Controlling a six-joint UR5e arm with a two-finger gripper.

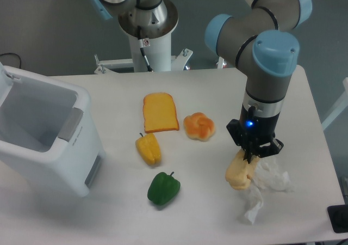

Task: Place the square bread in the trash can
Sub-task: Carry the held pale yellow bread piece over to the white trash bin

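The square bread (241,172) is a pale yellow-beige lumpy chunk at the right side of the table. My gripper (251,157) points straight down onto its top, the black fingers closed around its upper part. The bread's lower end hangs well clear of the table and the crumpled paper. The trash can (51,147) is a large white boxy bin with a grey rim panel, standing open at the far left of the table.
A flat orange toast slice (160,112) and a knotted orange roll (199,127) lie mid-table. A yellow pepper (148,149) and a green pepper (163,189) lie between bread and bin. Crumpled white paper (266,188) lies right of the bread. The robot base (148,43) stands behind.
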